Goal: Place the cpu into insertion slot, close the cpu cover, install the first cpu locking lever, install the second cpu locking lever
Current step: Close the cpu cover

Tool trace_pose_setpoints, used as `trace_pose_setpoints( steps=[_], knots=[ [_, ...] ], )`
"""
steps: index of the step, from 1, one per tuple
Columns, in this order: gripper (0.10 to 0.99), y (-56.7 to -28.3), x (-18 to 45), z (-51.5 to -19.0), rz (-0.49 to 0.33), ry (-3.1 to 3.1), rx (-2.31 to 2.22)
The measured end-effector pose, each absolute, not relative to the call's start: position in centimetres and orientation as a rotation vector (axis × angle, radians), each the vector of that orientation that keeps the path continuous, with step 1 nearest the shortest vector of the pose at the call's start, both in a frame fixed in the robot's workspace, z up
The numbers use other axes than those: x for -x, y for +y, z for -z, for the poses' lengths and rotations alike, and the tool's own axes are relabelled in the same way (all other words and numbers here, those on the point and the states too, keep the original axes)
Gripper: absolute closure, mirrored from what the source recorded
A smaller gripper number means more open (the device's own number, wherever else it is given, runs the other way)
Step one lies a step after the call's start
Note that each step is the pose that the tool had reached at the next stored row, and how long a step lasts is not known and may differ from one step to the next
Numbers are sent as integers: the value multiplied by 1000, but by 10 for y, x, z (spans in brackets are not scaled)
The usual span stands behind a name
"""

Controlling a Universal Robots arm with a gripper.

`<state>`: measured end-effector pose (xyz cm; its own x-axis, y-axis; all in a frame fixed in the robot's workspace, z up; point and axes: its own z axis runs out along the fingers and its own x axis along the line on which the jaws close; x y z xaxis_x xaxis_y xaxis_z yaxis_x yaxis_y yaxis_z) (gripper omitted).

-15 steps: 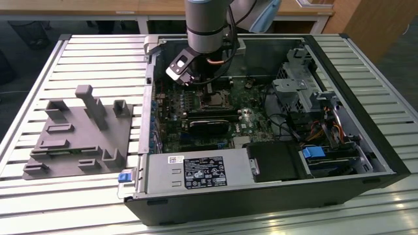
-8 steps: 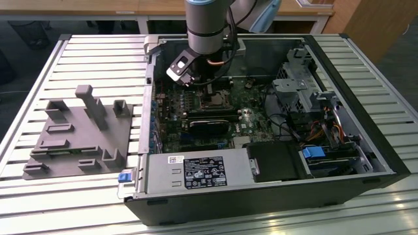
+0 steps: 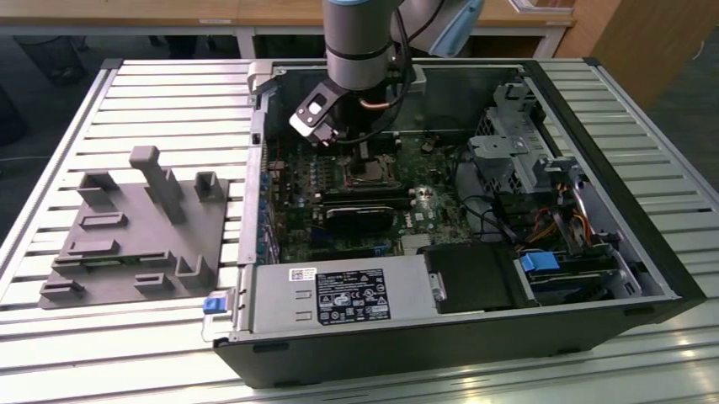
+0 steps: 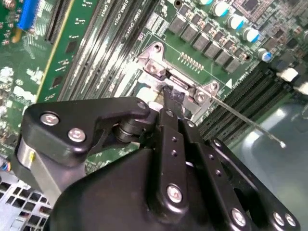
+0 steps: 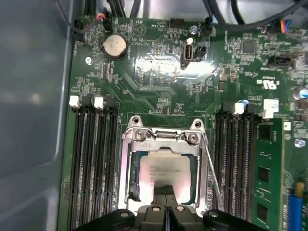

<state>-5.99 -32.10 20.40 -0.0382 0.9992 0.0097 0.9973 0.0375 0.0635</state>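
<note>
Risk: thin silvery wire locking lever (image 4: pixel 250 122) stands free of the green motherboard (image 5: pixel 159 91), so the thin silvery square-framed cpu cover (image 5: pixel 129 168) is likely unlatched and could spring up; a sideways slip of the tips might scuff the small flat silvery-grey cpu (image 5: pixel 161 168)

Cpu lies in the cover's window, between banks of long black memory slots (image 5: pixel 94 159)

Black gripper (image 5: pixel 165 188): fingers pressed together, nothing between them, tips at one edge of the cpu, seemingly touching it

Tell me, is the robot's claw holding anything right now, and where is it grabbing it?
Nothing seems held. The gripper is shut, its tips over the edge of the cpu, which lies under the cpu cover.
</note>
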Motion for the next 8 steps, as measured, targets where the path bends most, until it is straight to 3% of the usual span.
trace_pose_setpoints(
  steps=[8],
  knots=[
    [980,-321,56,-216,-80,2236,-2152]
  ],
)
